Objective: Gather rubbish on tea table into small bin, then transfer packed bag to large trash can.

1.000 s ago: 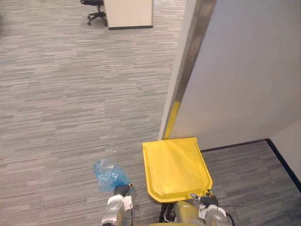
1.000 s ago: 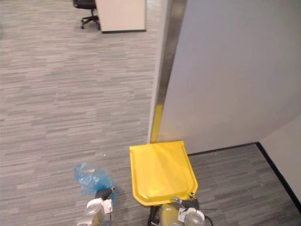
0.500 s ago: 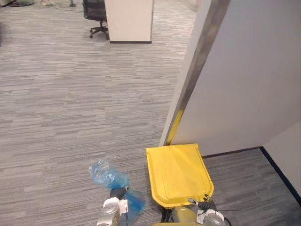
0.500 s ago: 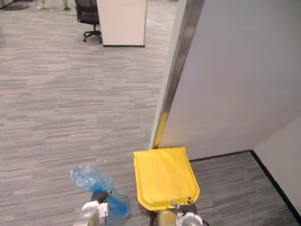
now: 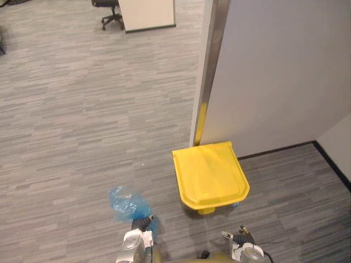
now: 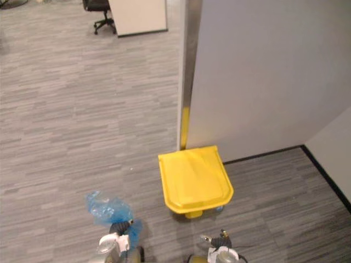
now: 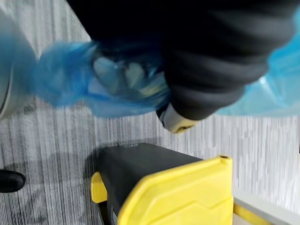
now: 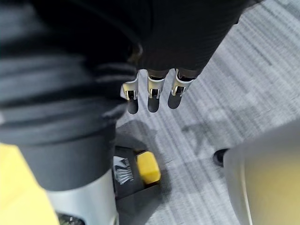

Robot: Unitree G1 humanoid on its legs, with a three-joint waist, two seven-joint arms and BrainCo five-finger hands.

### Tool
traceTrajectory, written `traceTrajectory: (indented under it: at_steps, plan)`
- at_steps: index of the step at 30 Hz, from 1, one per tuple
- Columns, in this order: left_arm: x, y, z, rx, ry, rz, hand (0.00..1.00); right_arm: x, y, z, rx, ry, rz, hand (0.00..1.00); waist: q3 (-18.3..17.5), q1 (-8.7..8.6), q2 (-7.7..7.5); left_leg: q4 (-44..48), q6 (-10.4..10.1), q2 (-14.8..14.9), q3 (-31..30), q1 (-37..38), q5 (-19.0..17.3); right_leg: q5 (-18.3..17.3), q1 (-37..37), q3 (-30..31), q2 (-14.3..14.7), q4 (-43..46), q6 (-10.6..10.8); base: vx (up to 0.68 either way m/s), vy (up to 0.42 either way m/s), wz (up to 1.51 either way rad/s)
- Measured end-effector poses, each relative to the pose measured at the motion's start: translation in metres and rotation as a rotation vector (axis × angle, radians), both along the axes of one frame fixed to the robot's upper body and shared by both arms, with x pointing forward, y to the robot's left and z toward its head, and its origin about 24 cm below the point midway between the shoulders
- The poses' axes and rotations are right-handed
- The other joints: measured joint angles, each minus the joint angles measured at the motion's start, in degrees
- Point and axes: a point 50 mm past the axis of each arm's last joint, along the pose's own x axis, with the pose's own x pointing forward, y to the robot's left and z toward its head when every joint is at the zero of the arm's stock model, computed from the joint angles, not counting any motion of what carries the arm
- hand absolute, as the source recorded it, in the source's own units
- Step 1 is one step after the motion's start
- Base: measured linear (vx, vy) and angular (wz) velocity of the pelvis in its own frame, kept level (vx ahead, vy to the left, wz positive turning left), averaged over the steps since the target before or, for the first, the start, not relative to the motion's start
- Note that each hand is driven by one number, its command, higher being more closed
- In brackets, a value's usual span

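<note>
- Low on the left of the head views, the blue bag (image 5: 128, 201) hangs from the left hand (image 5: 140, 223). It is above the grey carpet floor (image 5: 71, 137), near the trash can (image 6: 194, 181) on its left side, and apart from it.
- The bag's film is thin, see-through and crumpled. It is puffed at the far end and gathered tight where the hand has it.
- From the left wrist, pale finger shapes show through the blue plastic, curled into the bunched neck (their tips are lost in the folds). The fingers are closed round the bag.
- What the bag carries is too blurred to name.
- The trash can has a yellow lid (image 5: 211, 174) lying flat. From above the lid covers the dark body (image 7: 136, 164), which the left wrist view shows.
- It stands at the foot of the metal-edged corner of a grey wall (image 5: 274, 71).
- The right hand (image 8: 151, 91) hangs with its fingers straight and loose, holding nothing.
</note>
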Motion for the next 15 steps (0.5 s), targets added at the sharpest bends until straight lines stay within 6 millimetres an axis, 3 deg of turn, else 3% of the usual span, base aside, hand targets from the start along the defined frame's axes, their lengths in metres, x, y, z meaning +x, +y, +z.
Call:
traceTrajectory:
  at_steps: [2, 4, 6, 8, 9, 10, 13, 15]
  plan:
    - [0.003, 0.004, 0.003, 0.014, -0.020, -0.003, 1.00, 0.001, 0.004, 0.000, 0.007, -0.005, -0.002, 0.00, 0.1, -0.46, -0.75, -3.0, -1.0, 0.0, -1.6, -0.1, 2.2, 1.0, -1.0, -2.2, -0.8, -0.9, -1.4, -0.23, -0.013, 0.45]
    - [0.004, 0.005, 0.005, 0.017, -0.029, -0.003, 1.00, 0.006, 0.009, 0.001, 0.016, -0.020, -0.006, 0.00, 1.3, -0.78, -1.31, 3.6, 1.1, 0.5, -0.7, -0.9, -1.5, 2.1, -1.4, -3.6, -1.6, -0.9, -1.9, -0.25, 0.039, 0.32]
    - [0.000, 0.000, 0.003, 0.002, -0.019, -0.005, 1.00, 0.005, 0.008, 0.002, 0.013, -0.025, -0.008, 0.00, 1.4, -1.34, -1.56, 11.0, 1.2, 1.0, -0.1, 0.8, -6.4, 3.7, -1.8, -3.9, -2.3, -1.2, -0.9, -0.28, 0.136, 0.14]
    - [0.000, -0.002, 0.002, -0.007, -0.016, -0.003, 1.00, 0.003, 0.011, 0.001, 0.022, -0.018, -0.010, 0.00, 0.8, -1.86, -0.43, 5.9, 0.6, 0.6, -0.2, 3.7, -9.6, 5.0, -2.9, -3.1, -1.9, -1.7, 0.9, -0.21, 0.193, -0.05]
    - [0.000, -0.003, 0.002, -0.009, -0.017, -0.003, 1.00, 0.003, 0.010, 0.001, 0.021, -0.020, -0.014, 0.00, 1.0, -1.74, -0.96, 3.6, 0.6, 0.4, 0.3, 4.3, -10.2, 5.3, -3.3, -2.4, -1.9, -1.9, 1.6, -0.32, 0.288, -0.33]
    - [-0.007, 0.005, -0.001, 0.011, 0.006, 0.005, 1.00, 0.000, 0.019, -0.001, 0.052, -0.012, -0.021, 0.00, 0.4, -1.57, -2.65, 1.5, 1.7, -1.6, 2.2, 4.2, -9.0, 8.4, -3.6, -0.3, -3.0, -5.1, 3.0, -0.21, 0.178, -0.41]
    - [-0.012, 0.006, -0.004, 0.016, 0.028, 0.003, 1.00, -0.001, 0.020, -0.002, 0.055, -0.010, -0.022, 0.00, 0.1, -1.80, -3.20, 0.2, 2.1, -3.4, 4.5, 4.3, -8.7, 12.4, -3.2, 3.3, -4.0, -9.5, 4.0, -0.17, 0.167, -0.39]
    - [-0.013, 0.006, -0.004, 0.017, 0.030, 0.001, 1.00, -0.001, 0.020, -0.002, 0.055, -0.012, -0.022, 0.00, 0.1, -1.98, -3.19, -0.6, 2.1, -4.0, 4.5, 4.4, -8.7, 13.1, -3.0, 4.1, -4.0, -11.1, 3.6, -0.08, 0.096, -0.19]
